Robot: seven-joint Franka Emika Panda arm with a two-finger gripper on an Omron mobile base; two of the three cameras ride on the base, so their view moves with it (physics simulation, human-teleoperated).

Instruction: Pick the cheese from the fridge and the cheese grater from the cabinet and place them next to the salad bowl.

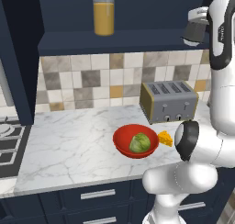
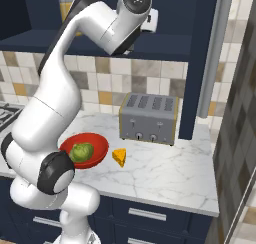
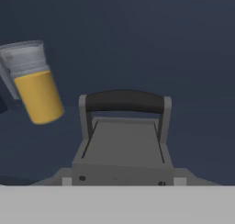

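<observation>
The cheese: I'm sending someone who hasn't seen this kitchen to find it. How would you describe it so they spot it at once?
Start at the white marble counter below the tiled wall, in front of the silver toaster. Beside the red salad bowl with its lettuce, on the toaster's side, lies the cheese. It is a small orange-yellow wedge, far smaller than the bowl.

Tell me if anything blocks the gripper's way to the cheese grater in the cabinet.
Nothing visible does. In the hand view the cheese grater sits straight ahead, with its dark handle facing the camera. The jar of orange liquid stands off to one side, apart from it.
</observation>
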